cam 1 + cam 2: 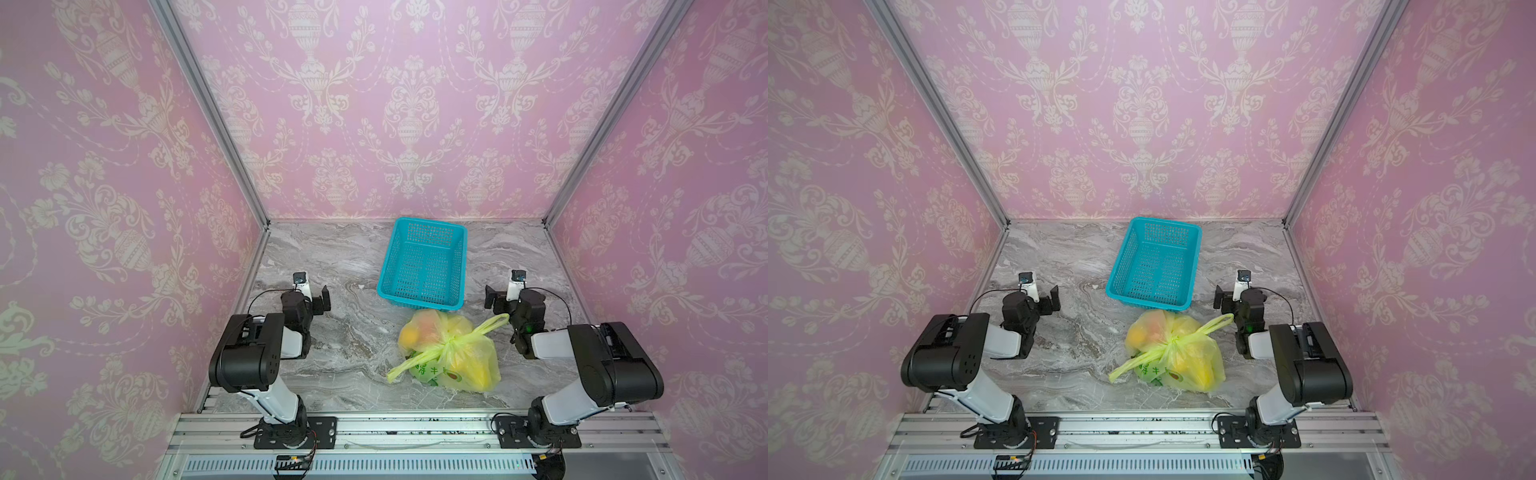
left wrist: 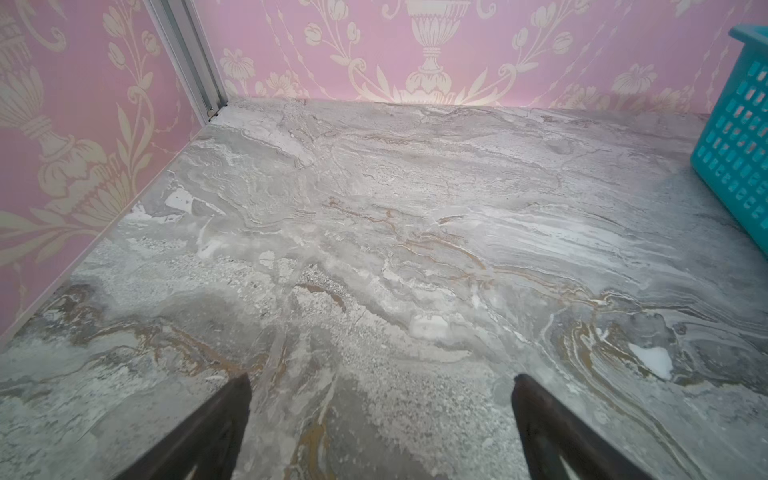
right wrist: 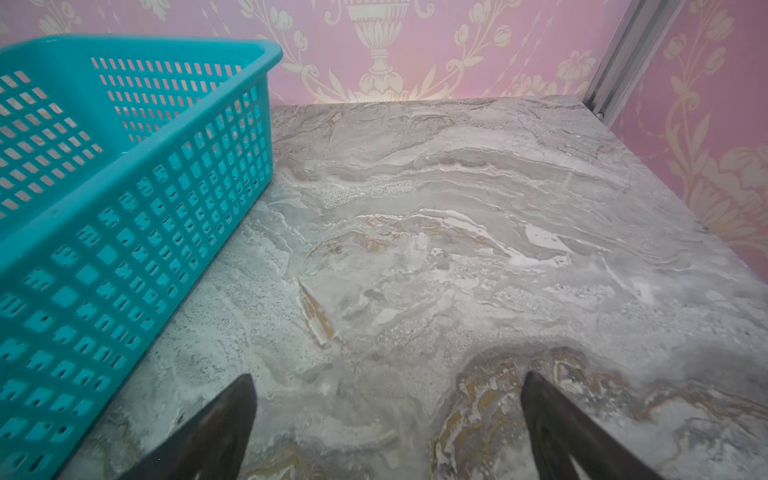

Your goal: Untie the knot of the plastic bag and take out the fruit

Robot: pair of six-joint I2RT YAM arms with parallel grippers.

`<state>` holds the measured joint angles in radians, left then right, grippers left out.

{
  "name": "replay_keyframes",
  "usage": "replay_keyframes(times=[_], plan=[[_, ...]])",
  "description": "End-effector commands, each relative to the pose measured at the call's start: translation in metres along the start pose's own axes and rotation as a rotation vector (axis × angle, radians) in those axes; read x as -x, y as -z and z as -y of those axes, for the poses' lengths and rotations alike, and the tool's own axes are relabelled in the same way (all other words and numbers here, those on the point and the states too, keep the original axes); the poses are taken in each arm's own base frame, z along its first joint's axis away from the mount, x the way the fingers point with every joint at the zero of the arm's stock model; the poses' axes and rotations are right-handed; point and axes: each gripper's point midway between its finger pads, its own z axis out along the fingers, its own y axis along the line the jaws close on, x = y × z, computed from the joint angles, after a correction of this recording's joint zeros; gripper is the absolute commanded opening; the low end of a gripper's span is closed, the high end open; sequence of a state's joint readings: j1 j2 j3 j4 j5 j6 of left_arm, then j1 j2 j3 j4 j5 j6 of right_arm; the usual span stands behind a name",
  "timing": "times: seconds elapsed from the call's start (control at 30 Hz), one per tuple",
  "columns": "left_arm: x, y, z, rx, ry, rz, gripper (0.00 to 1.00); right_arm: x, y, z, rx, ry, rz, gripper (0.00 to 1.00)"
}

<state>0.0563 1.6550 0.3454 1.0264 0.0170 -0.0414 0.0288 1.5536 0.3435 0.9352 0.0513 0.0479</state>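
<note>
Lying tied on the grey marbled tabletop [image 1: 332, 345], lower centre of both top views and a little right of the middle: the plastic bag [image 1: 478, 349], translucent yellow-green, its bulk stretched from upper left to lower right. Set just below the near wall of the turquoise perforated basket [image 1: 419, 300] — touching or not, impossible to tell.

On top of the bag, about mid-length, the knot [image 1: 449, 343], with two handle strips [image 1: 492, 324] thrown out across the bag's long axis, pointing to the upper right toward the right arm and trailing to the lower left onto the marble.

Showing through the film, the fruit [image 1: 409, 336]: a yellow-orange round and a peach-pink one at the upper-left end, a longer yellow shape at the lower-right end, the rest too veiled to name. Printed avocado [image 1: 454, 376] and green writing facing the lower edge of the frame.

Left gripper [image 2: 381, 378] spread wide over bare marble, pinching nothing, left of centre in the top views and well apart from the bag. Right gripper [image 3: 388, 377] likewise spread and empty — right of the basket's near corner, near the upper-right strip but apart from it. Both dark finger pairs aimed toward the pink wallpapered back wall [image 1: 415, 124].
</note>
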Motion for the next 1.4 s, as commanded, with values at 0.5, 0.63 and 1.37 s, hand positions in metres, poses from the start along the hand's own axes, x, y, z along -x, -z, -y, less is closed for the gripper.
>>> replay_keyframes(times=[0.5,0.63,1.37], plan=[[0.008,0.0,0.002,-0.015,-0.02,0.015,0.99,0.015,0.001,-0.006,0.026,0.022,0.044,1.0],[0.012,0.003,0.003,-0.018,-0.022,0.026,0.99,0.028,0.019,0.008,-0.056,-0.002,0.093,1.0],[0.096,0.108,0.04,-0.102,0.185,0.067,0.99,0.033,0.108,0.069,-0.325,-0.524,0.06,1.0]])
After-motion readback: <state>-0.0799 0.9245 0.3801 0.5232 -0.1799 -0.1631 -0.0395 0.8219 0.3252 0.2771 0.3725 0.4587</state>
